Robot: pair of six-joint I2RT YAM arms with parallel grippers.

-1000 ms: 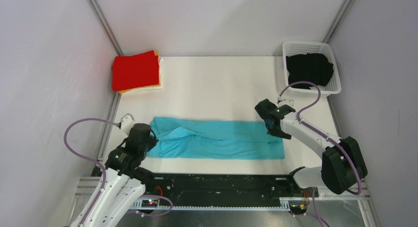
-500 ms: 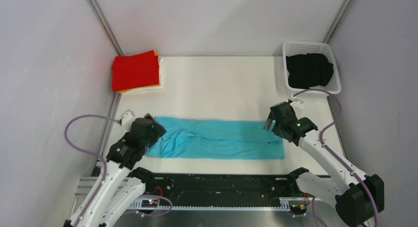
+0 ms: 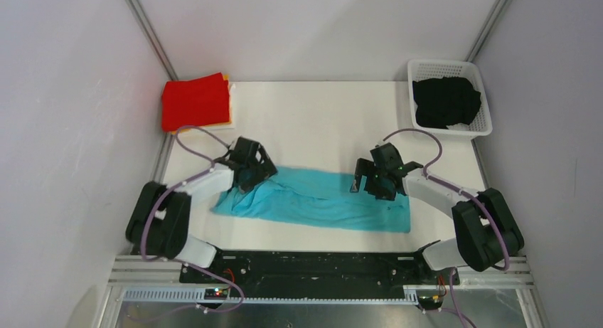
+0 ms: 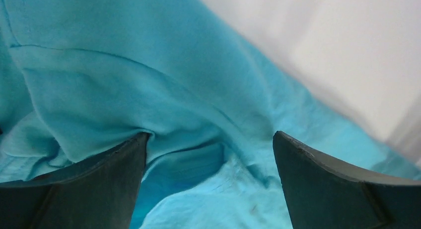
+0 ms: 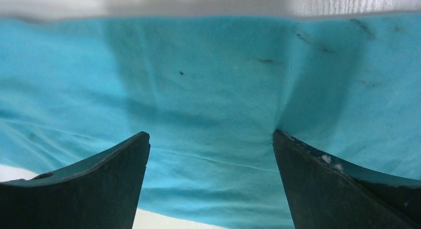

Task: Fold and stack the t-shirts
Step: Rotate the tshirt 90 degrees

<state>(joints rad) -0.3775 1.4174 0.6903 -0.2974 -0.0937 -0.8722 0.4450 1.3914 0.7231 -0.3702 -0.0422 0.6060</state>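
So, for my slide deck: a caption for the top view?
Left gripper and right gripper, both open, over the turquoise t-shirt; folded stack behind.

Turquoise t-shirt (image 3: 320, 200), red t-shirt (image 3: 195, 102) (seemingly orange t-shirt (image 3: 227, 78) underneath), black t-shirt (image 3: 446, 100)

I see open desk (image 3: 313, 122) behind the turquoise t-shirt (image 3: 320, 200) to steer through, hemmed in by the folded stack (image 3: 195, 102) at the far left corner, the basket (image 3: 444, 65) at the far right and walls (image 3: 71, 129) on both sides.
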